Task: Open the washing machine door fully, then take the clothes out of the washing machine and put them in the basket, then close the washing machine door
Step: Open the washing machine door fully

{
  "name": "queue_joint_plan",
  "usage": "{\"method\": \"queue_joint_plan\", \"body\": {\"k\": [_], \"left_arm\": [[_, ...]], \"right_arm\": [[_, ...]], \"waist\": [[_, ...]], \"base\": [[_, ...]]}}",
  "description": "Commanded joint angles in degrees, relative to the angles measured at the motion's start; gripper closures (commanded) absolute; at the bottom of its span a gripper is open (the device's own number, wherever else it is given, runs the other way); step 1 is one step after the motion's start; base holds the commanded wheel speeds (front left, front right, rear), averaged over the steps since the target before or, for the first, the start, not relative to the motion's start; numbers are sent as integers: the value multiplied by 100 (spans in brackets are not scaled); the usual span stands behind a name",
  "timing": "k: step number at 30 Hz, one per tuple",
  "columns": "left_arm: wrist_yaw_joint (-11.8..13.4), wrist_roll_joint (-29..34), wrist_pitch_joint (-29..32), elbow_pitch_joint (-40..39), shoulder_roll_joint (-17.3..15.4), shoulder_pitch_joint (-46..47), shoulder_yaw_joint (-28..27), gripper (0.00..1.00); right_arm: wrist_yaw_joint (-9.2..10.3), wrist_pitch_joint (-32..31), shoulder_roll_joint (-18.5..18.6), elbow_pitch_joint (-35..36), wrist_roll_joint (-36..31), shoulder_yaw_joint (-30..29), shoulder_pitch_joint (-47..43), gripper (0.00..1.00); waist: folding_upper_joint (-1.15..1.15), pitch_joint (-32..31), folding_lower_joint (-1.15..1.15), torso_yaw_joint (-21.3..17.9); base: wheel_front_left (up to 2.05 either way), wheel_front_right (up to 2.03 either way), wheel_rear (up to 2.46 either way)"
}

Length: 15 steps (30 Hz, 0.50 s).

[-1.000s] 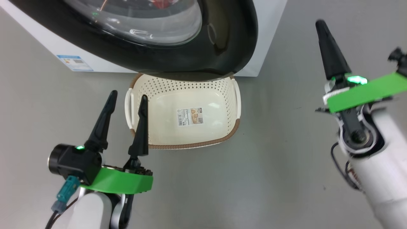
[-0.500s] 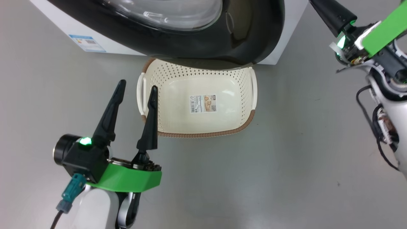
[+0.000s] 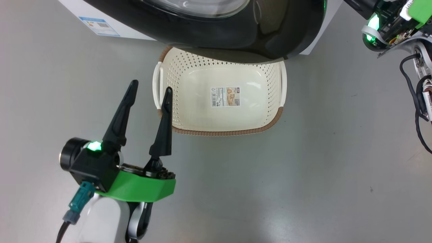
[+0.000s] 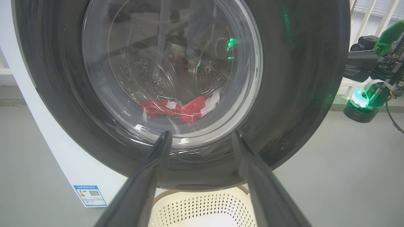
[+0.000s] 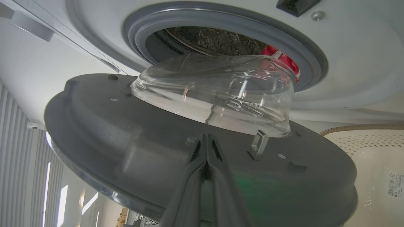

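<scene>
The washing machine door (image 3: 236,37) stands partly open, its black rim overhanging the far edge of the basket (image 3: 222,132). The basket is cream with a brown rim and has nothing in it but a barcode sticker (image 3: 225,96). My left gripper (image 3: 151,86) is open, hovering by the basket's left handle. Through the door glass (image 4: 170,63) I see the red and white clothes (image 4: 180,108) in the drum. My right gripper (image 5: 205,136) is shut, its tips at the door's grey inner face (image 5: 126,132) near the latch (image 5: 258,143). Red clothes (image 5: 282,56) show past the gasket (image 5: 221,26).
The white washing machine (image 3: 74,10) carries a blue label (image 3: 99,26) low on its front. Grey floor (image 3: 270,185) spreads around the basket. In the left wrist view the right gripper (image 4: 359,64) reaches toward the door's right edge.
The head camera has shifted, sliding the whole scene right and up. My right gripper has moved toward the door's right edge and left the top of the view. The left gripper has stayed open.
</scene>
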<state>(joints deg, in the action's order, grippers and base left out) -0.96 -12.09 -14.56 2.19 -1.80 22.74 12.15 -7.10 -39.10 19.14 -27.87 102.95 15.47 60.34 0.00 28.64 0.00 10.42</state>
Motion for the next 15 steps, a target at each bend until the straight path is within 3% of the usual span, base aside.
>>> {"method": "queue_joint_plan", "body": {"k": [1, 15], "left_arm": [[45, -14, -44, -128, -108, 93, -154, 0], [30, -47, -44, -18, -108, 80, -129, 0]], "right_arm": [[-39, -73, -76, 122, 51, -5, 91, 100], [-39, -613, -280, 331, -34, -138, -109, 100]], "waist": [[0, 27, 0, 20], [0, -118, 0, 94]], "base": [[0, 0, 0], [0, 0, 0]]}}
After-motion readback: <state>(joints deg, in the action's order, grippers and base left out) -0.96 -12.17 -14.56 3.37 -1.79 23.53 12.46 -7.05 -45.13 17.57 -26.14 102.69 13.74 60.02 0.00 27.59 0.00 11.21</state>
